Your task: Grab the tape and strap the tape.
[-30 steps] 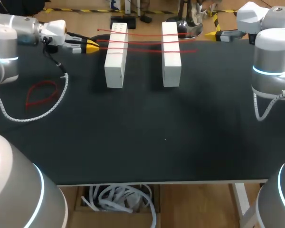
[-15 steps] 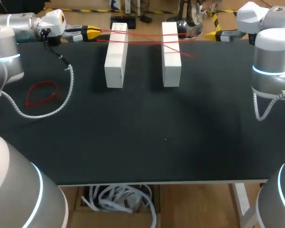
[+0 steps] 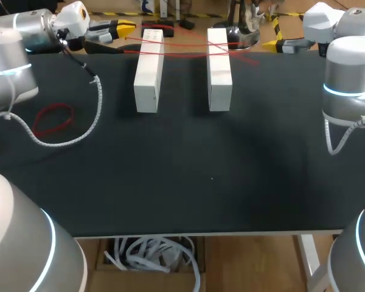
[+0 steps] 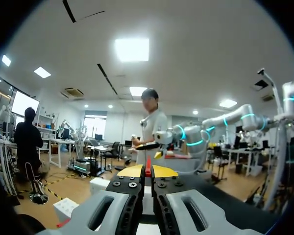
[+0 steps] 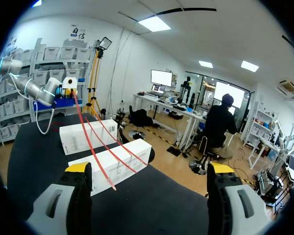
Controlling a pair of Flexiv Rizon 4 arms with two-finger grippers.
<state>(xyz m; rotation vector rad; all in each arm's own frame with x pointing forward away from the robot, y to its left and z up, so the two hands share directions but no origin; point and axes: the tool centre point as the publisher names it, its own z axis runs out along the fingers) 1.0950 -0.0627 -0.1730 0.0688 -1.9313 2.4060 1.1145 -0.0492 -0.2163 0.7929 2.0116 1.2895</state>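
Thin red tape strips point(image 3: 188, 48) lie across the tops of two white blocks point(image 3: 148, 70) point(image 3: 219, 70) at the table's far side. My left gripper point(image 3: 123, 27) hovers beyond the left block by the far edge, shut on the end of one red tape. In the left wrist view a sliver of that tape point(image 4: 148, 174) shows between the closed yellow tips of the left gripper point(image 4: 147, 169). My right gripper point(image 3: 271, 44) stays at the far right, wide open and holding nothing. In the right wrist view the right gripper point(image 5: 149, 171) faces the blocks point(image 5: 88, 134) and the tape strips point(image 5: 90, 142).
A second red tape, looped point(image 3: 52, 118), lies on the black table point(image 3: 188, 170) at the left, beside the left arm's white coiled cable point(image 3: 79, 131). The blocks stand parallel with a gap between them.
My left gripper has moved toward the table's far edge with the tape end in it, and the held strip has swung across the blocks. The right arm has not moved.
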